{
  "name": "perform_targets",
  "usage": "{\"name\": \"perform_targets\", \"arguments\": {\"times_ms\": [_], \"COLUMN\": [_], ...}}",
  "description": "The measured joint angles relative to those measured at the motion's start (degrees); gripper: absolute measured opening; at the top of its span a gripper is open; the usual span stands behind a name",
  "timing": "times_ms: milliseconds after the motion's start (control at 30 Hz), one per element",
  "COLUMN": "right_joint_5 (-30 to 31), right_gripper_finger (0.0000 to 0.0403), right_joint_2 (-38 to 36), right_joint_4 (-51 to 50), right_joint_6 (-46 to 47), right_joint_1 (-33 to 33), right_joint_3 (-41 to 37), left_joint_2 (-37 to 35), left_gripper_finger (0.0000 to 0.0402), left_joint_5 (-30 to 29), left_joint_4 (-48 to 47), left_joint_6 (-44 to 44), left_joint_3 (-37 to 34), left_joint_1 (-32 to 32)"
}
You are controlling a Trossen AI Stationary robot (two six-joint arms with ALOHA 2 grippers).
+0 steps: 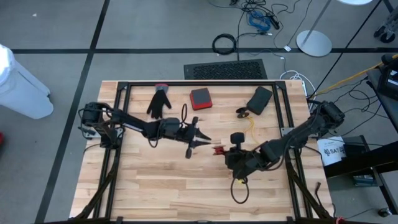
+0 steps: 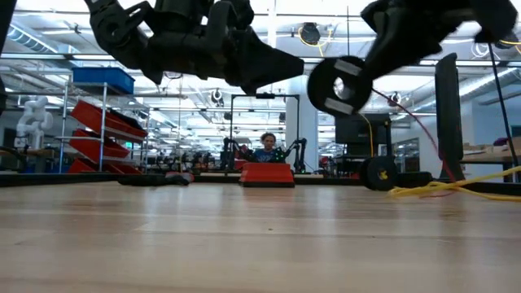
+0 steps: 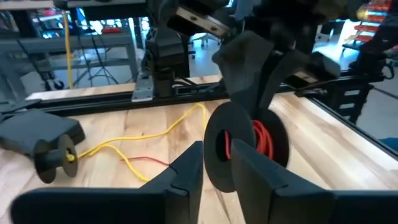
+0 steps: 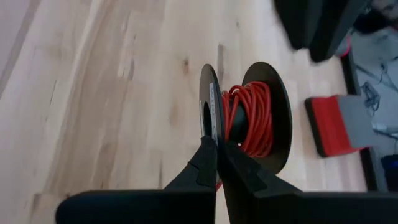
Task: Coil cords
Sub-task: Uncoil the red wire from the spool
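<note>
Wooden planks make the table, and behind it a big workshop with red shelves shows in the low view. My right hand is over the middle of the table. Its fingers are pressed together on the rim of one disc of a black spool, and this spool carries a red cord wound on it. The spool is lifted from the table. My left hand is just beside it, pointing at it. Its fingers stand partly open, just short of the spool, and do not touch it. A yellow cord lies loose on the table behind the spool and goes to a second small spool near a black box. A glove and a red block lie at the far side.
</note>
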Motion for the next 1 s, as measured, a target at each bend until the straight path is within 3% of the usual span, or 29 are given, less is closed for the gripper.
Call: {"name": "perform_targets", "arguments": {"times_ms": [200, 667, 800, 1000], "right_joint_5": [0.00, -0.62, 2.21, 2.90], "right_gripper_finger": [0.0000, 0.0000, 0.0000, 0.0000], "right_joint_2": [0.00, 0.00, 0.00, -0.09], "right_joint_4": [-0.01, 1.52, -2.98, -6.69], "right_joint_6": [-3.70, -6.46, -4.78, -1.40], "right_joint_1": [-1.62, -3.75, -4.18, -4.46], "right_joint_3": [2.80, 3.50, 3.55, 3.55], "left_joint_2": [0.00, 0.00, 0.00, 0.00], "left_gripper_finger": [0.0133, 0.0135, 0.0135, 0.0135], "left_joint_5": [-2.89, -4.06, -7.53, -7.87], "left_joint_4": [0.04, -0.16, 1.13, 3.63], "left_joint_6": [0.06, 0.01, 0.59, 0.55], "left_joint_3": [0.00, 0.00, 0.00, 0.00], "left_joint_1": [-0.58, -0.84, -0.52, 0.68]}}
